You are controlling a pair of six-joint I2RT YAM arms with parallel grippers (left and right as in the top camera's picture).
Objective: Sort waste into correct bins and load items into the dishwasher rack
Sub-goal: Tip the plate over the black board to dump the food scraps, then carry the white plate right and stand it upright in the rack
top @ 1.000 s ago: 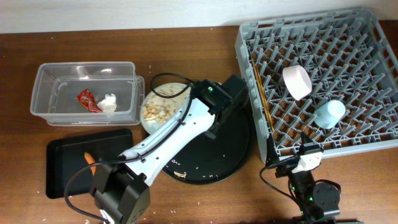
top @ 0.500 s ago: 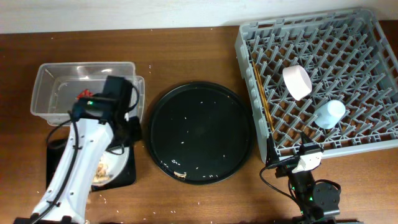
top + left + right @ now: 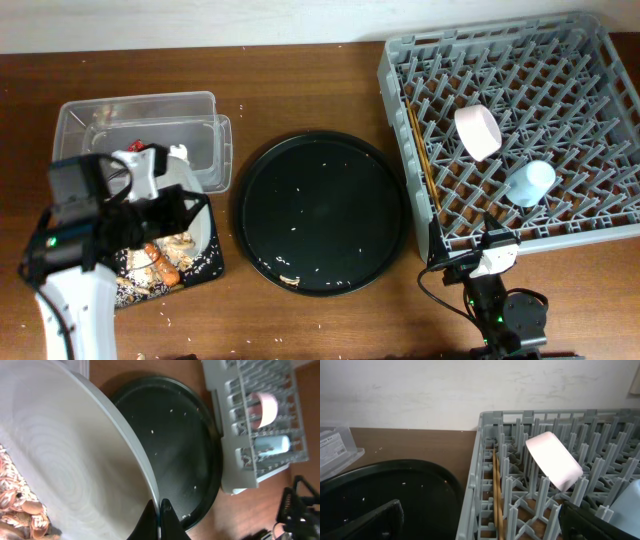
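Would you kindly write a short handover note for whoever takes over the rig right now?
Left gripper: shut on the plate at its rim, holding it tilted over the black tray.
Right gripper: open, empty, beside the rack.
Scraps and carrot lie on the black tray. Wrapper and tissue are in the tub.
Bowl, cup and chopsticks are in the rack.
Done: waste looks sorted, three items loaded.
Left: put the plate in the rack.
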